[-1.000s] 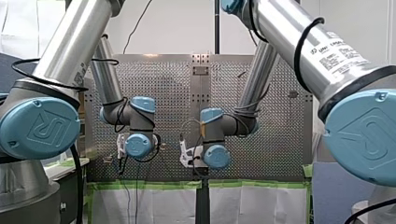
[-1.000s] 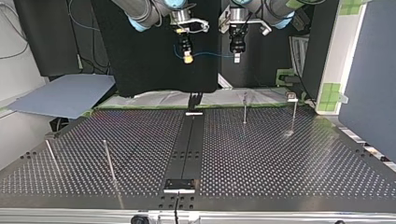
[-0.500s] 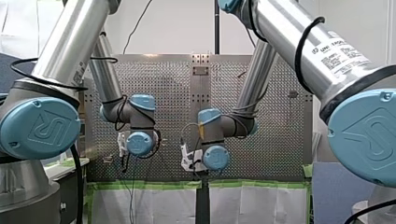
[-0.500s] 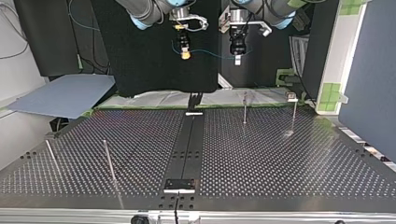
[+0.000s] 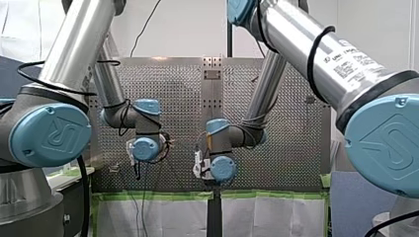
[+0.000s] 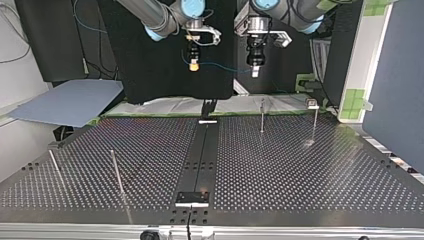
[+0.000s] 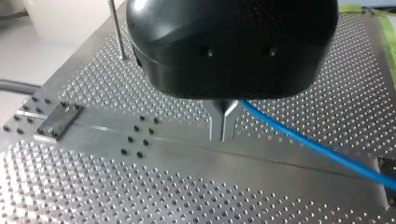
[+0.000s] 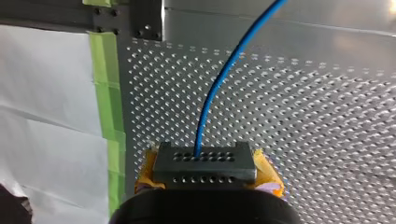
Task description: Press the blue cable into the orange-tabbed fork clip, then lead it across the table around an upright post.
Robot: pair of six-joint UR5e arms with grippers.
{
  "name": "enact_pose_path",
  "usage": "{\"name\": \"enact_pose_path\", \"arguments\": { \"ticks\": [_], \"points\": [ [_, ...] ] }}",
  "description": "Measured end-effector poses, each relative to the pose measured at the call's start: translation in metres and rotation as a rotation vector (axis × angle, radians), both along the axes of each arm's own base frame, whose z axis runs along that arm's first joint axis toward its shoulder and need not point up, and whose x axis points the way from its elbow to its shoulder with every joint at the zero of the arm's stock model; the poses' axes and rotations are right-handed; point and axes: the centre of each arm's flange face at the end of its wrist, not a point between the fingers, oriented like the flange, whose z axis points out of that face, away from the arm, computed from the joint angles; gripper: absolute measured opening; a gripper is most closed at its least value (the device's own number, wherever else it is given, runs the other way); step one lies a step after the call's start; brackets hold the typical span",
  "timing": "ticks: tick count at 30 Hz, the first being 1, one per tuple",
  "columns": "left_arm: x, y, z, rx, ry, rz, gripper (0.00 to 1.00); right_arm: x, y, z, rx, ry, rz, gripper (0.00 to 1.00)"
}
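As right tool (image 8: 204, 164) clamps blue cable (image 8: 215, 85), midair

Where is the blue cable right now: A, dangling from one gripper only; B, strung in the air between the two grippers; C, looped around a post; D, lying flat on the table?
B: the blue cable runs from my right gripper to my left gripper, above the perforated table.
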Motion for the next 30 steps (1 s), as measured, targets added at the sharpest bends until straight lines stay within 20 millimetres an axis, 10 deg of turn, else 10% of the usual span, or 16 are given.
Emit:
{"name": "enact_pose_path", "arguments": {
  "ticks": [10, 30],
  "points": [
    [0.021, 0.024, -0.034, 0.005, 0.027, 0.028, 0.01, -0.005, -0.020, -0.025, 0.050, -0.075, -0.031, 0.00],
    [0.037, 0.077, -0.099, 0.088, 0.190, 0.063, 0.01, -0.034, -0.111, -0.004, 0.024, -0.164, -0.007, 0.00]
  ]
}}
